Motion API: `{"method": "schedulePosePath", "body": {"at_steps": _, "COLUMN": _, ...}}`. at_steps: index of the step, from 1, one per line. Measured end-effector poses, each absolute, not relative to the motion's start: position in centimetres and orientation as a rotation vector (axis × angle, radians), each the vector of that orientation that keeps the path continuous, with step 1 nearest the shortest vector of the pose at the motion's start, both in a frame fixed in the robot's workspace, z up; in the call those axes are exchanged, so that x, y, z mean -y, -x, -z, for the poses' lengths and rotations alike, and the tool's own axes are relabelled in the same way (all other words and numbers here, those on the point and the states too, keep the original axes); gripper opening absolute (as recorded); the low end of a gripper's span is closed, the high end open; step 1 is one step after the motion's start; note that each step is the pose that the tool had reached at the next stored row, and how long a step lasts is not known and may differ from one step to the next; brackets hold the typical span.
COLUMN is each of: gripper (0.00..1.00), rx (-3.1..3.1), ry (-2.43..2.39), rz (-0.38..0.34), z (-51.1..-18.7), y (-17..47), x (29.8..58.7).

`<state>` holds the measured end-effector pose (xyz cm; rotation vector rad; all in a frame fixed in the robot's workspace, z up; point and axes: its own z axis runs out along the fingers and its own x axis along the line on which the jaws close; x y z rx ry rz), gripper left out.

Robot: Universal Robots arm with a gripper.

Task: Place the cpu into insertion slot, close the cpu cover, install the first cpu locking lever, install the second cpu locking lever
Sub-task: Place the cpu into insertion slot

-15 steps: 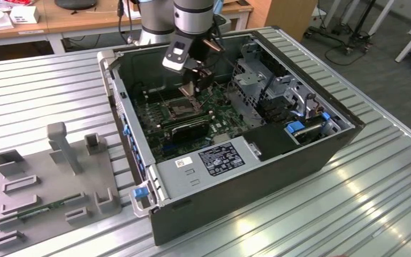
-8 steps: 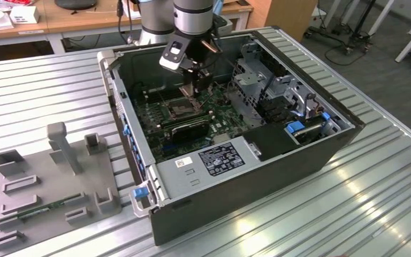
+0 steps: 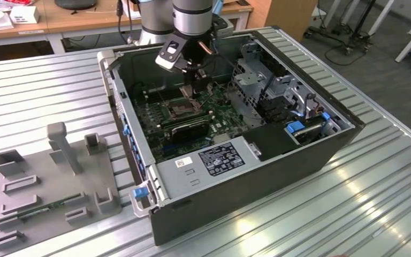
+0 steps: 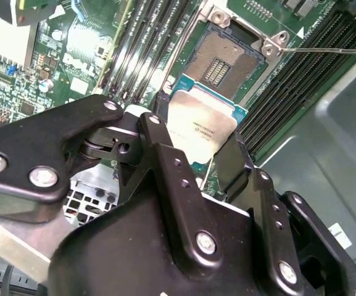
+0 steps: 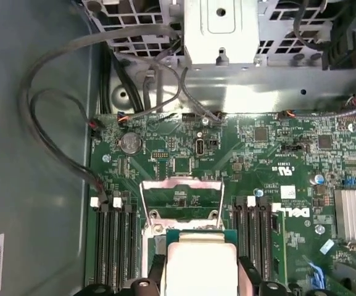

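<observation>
**While the cpu hangs over the slot, squareness counts**

Since the fingers (image 4: 232, 163) pinch the cpu (image 4: 203, 123) by two opposite edges, the chip is held clear of the board. Its silvery-tan top faces the second wrist view, and it sits just short of the slot (image 4: 224, 58), not yet in it. The slot lies bare, its contact field uncovered. In the first wrist view the cover (image 5: 181, 182) stands tipped up on its hinge beyond the chip. A thin wire lever (image 4: 326, 50) is swung out over the memory slots (image 4: 307, 68).

To my eye, doing this well means bringing the chip's edges parallel to the slot's rim, with corner over corner, and setting it down flat. A tilted entry would likely bear on the fine contacts. I cannot tell from here whether the chip is turned the right way round for the slot.

Room is tight. Near the top centre of the exterior view, the arm (image 3: 191, 21) reaches down into the open case (image 3: 263, 176). The drive cage (image 3: 252, 80) is close on the exterior view's right and the case wall on its left. Memory slots flank the slot on both sides, and the raised cover and lever stand near the fingers, so a straight vertical move looks safest. The case sits on a ribbed bench (image 3: 48, 80).
</observation>
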<state>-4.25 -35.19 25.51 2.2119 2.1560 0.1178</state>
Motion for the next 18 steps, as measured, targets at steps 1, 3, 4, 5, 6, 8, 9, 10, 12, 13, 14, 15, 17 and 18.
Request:
{"method": "schedulePosePath", "body": {"at_steps": 1, "gripper": 0.54, "rx": -2.155, "ry": -2.213, "rz": -0.118, "z": -25.5, "y": 4.3, "x": 35.1}}
{"method": "schedulePosePath", "body": {"at_steps": 3, "gripper": 0.54, "rx": -2.154, "ry": -2.214, "rz": -0.118, "z": -25.4, "y": 4.4, "x": 34.9}}
{"method": "schedulePosePath", "body": {"at_steps": 4, "gripper": 0.54, "rx": -2.154, "ry": -2.214, "rz": -0.118, "z": -25.4, "y": 4.5, "x": 34.8}}
{"method": "schedulePosePath", "body": {"at_steps": 5, "gripper": 0.54, "rx": -2.154, "ry": -2.214, "rz": -0.119, "z": -25.4, "y": 4.5, "x": 34.8}}
{"method": "schedulePosePath", "body": {"at_steps": 6, "gripper": 0.54, "rx": -2.154, "ry": -2.214, "rz": -0.119, "z": -25.3, "y": 4.6, "x": 34.8}}
{"method": "schedulePosePath", "body": {"at_steps": 8, "gripper": 0.54, "rx": -2.154, "ry": -2.214, "rz": -0.118, "z": -25.2, "y": 4.9, "x": 34.7}}
{"method": "schedulePosePath", "body": {"at_steps": 9, "gripper": 0.54, "rx": -2.154, "ry": -2.214, "rz": -0.118, "z": -25.1, "y": 5.0, "x": 34.7}}
{"method": "schedulePosePath", "body": {"at_steps": 10, "gripper": 0.54, "rx": -2.154, "ry": -2.214, "rz": -0.118, "z": -24.8, "y": 5.3, "x": 34.7}}
{"method": "schedulePosePath", "body": {"at_steps": 12, "gripper": 0.54, "rx": -2.153, "ry": -2.215, "rz": -0.118, "z": -24.6, "y": 5.5, "x": 34.6}}
{"method": "schedulePosePath", "body": {"at_steps": 13, "gripper": 0.54, "rx": -2.153, "ry": -2.215, "rz": -0.118, "z": -24.6, "y": 5.6, "x": 34.6}}
{"method": "schedulePosePath", "body": {"at_steps": 14, "gripper": 0.54, "rx": -2.153, "ry": -2.215, "rz": -0.118, "z": -24.4, "y": 5.6, "x": 34.6}}
{"method": "schedulePosePath", "body": {"at_steps": 15, "gripper": 0.54, "rx": -2.153, "ry": -2.215, "rz": -0.118, "z": -24.3, "y": 5.7, "x": 34.6}}
{"method": "schedulePosePath", "body": {"at_steps": 17, "gripper": 0.54, "rx": -2.153, "ry": -2.215, "rz": -0.118, "z": -24.0, "y": 5.7, "x": 34.6}}
{"method": "schedulePosePath", "body": {"at_steps": 18, "gripper": 0.54, "rx": -2.153, "ry": -2.215, "rz": -0.118, "z": -23.9, "y": 5.8, "x": 34.6}}
